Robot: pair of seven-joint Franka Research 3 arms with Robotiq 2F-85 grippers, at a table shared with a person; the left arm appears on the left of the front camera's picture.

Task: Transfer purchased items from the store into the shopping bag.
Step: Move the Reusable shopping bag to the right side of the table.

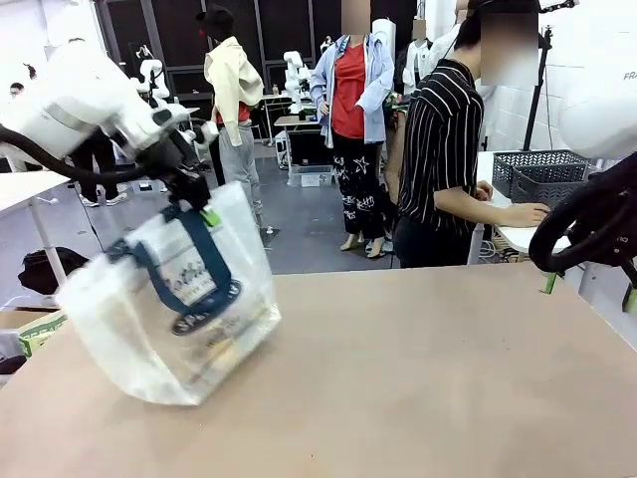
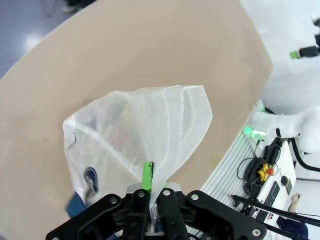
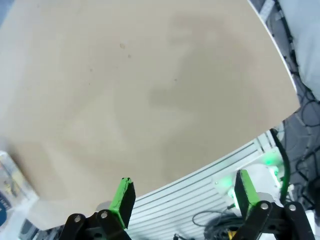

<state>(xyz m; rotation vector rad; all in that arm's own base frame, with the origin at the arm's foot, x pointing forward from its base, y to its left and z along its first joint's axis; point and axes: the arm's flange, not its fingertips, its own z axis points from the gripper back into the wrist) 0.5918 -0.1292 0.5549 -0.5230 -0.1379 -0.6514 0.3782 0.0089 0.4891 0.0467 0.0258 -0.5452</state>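
Translucent whitish shopping bag (image 1: 169,309) hangs tilted from the left end effector (image 1: 191,199), which pinches its top, bottom above the desk (image 1: 418,378); blurred goods show inside. Right end effector (image 3: 182,197) gapes wide beyond the desk's edge.

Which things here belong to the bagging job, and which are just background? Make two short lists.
Belongs to the job:
- shopping bag, tilted above the table, its top pinched shut in the left gripper
- goods dimly visible inside the bag
- right gripper, open and empty

Just background:
- grey baskets on the far side table
- person in a striped shirt
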